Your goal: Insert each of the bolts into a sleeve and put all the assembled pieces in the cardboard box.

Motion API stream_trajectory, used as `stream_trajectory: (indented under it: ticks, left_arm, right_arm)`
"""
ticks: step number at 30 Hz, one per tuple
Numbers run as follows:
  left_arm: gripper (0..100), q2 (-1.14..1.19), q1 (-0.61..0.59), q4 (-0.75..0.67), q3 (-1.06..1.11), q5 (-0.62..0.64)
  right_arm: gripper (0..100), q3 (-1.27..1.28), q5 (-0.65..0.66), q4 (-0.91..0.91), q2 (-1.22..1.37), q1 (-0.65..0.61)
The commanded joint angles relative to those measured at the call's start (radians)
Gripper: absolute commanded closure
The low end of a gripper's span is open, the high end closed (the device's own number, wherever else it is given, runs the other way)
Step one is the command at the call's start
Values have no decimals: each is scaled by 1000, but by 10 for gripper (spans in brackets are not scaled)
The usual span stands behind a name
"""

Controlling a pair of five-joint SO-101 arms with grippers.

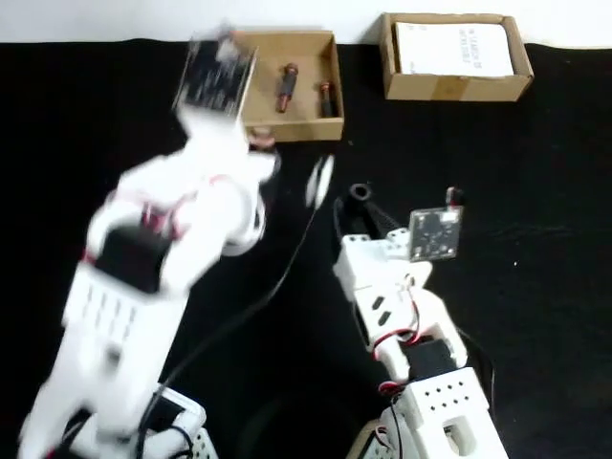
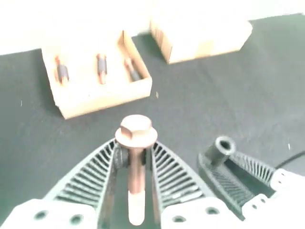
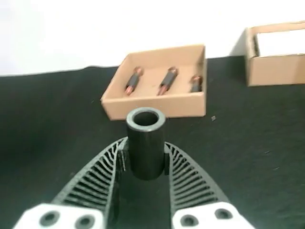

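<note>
The left gripper (image 2: 136, 149) is closed on a copper-coloured bolt (image 2: 136, 132). Its two ribbed fingers pinch the shank just under the hexagonal head, and the head stands clear beyond the fingertips. The rest of the shank runs back between the fingers towards the wrist.

The right gripper (image 3: 145, 153) is clamped on a black sleeve (image 3: 145, 131). The sleeve sits between the fingertips with its open bore showing at the free end. In the left wrist view the bolt and the sleeve are near each other but apart, with bare black table (image 1: 535, 191) between them.

The cardboard box (image 3: 157, 106) sits on the table beyond both grippers, close to the far edge. Three assembled pieces (image 3: 134, 81) lie on its floor, each a copper bolt inside a dark sleeve, side by side and not touching. From above, the left arm stretches towards this box and its wrist covers the box's left part, while the right arm holds the sleeve over the table nearer the arm bases, well short of the box.

A second box (image 1: 449, 88) stands apart to the right of the first, along the same far edge, with a white printed sheet (image 1: 454, 48) in it
</note>
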Motion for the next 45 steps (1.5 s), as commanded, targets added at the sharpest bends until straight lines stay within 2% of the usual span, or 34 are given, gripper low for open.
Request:
stream_trajectory:
  ticks: [1, 3, 5, 7, 10, 16, 20, 27, 45]
  left_arm:
    - [992, -325, -5, -327, 383, -17]
    - [991, -367, 2, -388, 421, -87]
    - [991, -369, 4, -388, 397, -144]
    - [991, -369, 5, -388, 348, -149]
    - [991, -367, 18, -388, 286, -146]
    - [991, -366, 202, -321, 274, -144]
    - [991, -300, 226, -318, 275, -144]
    - [991, -193, 251, -316, 275, 18]
    - [991, -177, 242, -362, 348, 20]
  right_arm:
    - [992, 22, 2, -27, -25, -73]
    - [992, 47, 14, -27, -24, -105]
    - [992, 84, 84, -27, -24, -140]
    - [992, 122, 133, -28, -24, -168]
    - [992, 151, 133, -41, -24, -185]
    - [992, 202, 135, -183, -22, -183]
    - [992, 236, 135, -193, -22, -183]
    - [992, 237, 135, -193, -24, -183]
    - [992, 231, 135, -240, -28, -179]
